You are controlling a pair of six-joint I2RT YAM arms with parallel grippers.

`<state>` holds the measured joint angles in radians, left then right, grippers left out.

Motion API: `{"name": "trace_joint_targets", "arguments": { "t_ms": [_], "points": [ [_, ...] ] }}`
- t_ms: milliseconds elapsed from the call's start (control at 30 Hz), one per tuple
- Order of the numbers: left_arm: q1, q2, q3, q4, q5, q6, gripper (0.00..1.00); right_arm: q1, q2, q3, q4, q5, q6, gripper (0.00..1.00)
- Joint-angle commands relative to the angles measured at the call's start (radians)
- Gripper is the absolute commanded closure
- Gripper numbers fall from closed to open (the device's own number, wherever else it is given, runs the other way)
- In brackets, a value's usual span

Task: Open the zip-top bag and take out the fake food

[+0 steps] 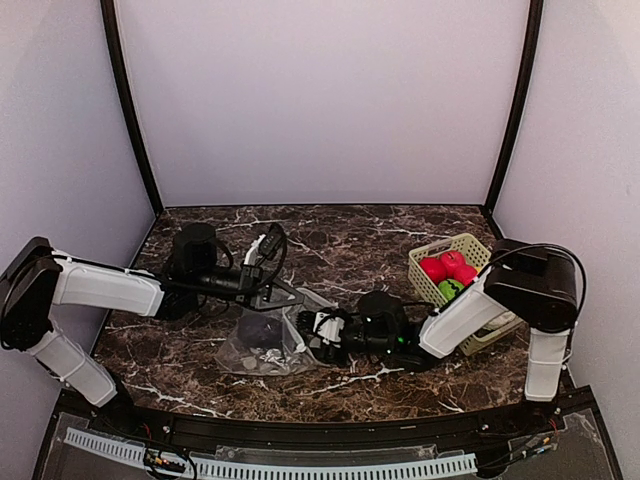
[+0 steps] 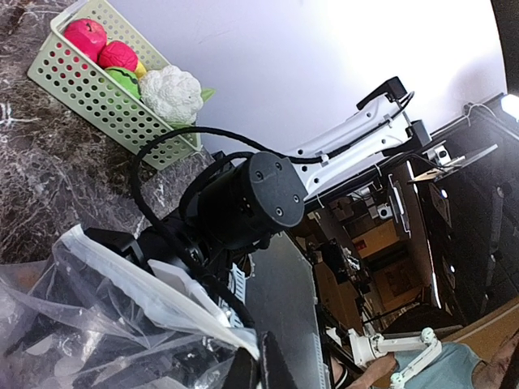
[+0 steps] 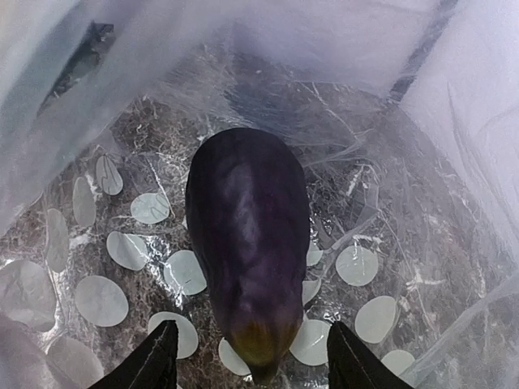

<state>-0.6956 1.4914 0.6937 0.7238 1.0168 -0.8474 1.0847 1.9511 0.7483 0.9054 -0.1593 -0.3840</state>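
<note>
Right wrist shows eggplant (image 3: 247, 243) inside zip-top bag (image 3: 97, 301).

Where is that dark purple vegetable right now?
The purple vegetable lies inside the clear dotted bag near the table's middle; in the right wrist view its tip sits between the right gripper's open fingers.

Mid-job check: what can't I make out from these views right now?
- Left gripper: fingertips just visible at the left wrist view's bottom edge; grip on the zip-top bag unclear.
- Bag's mouth: top view, hidden by the right gripper and its wrist.
- Basket floor: covered by fake food in both views showing it.
</note>
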Motion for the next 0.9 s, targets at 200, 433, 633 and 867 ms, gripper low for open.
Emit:
{"name": "trace_joint_targets", "arguments": {
  "t_ms": [200, 433, 633, 867],
  "points": [
    [0.043, -0.094, 0.029, -0.349, -0.17, 0.234, 0.99, -0.011, 0.115, 0.082, -0.093, -0.079, 0.017, 0.38],
    [0.042, -0.089, 0.032, -0.398, -0.197, 0.255, 0.99, -0.02, 0.171, 0.127, -0.111, -0.088, 0.031, 0.4],
    [0.042, -0.08, 0.027, -0.386, -0.186, 0.25, 0.99, -0.02, 0.209, 0.144, -0.053, -0.081, 0.033, 0.34],
    [0.043, -0.071, 0.022, -0.375, -0.182, 0.24, 0.99, -0.021, 0.251, 0.175, 0.053, -0.061, 0.022, 0.34]
  ]
}}
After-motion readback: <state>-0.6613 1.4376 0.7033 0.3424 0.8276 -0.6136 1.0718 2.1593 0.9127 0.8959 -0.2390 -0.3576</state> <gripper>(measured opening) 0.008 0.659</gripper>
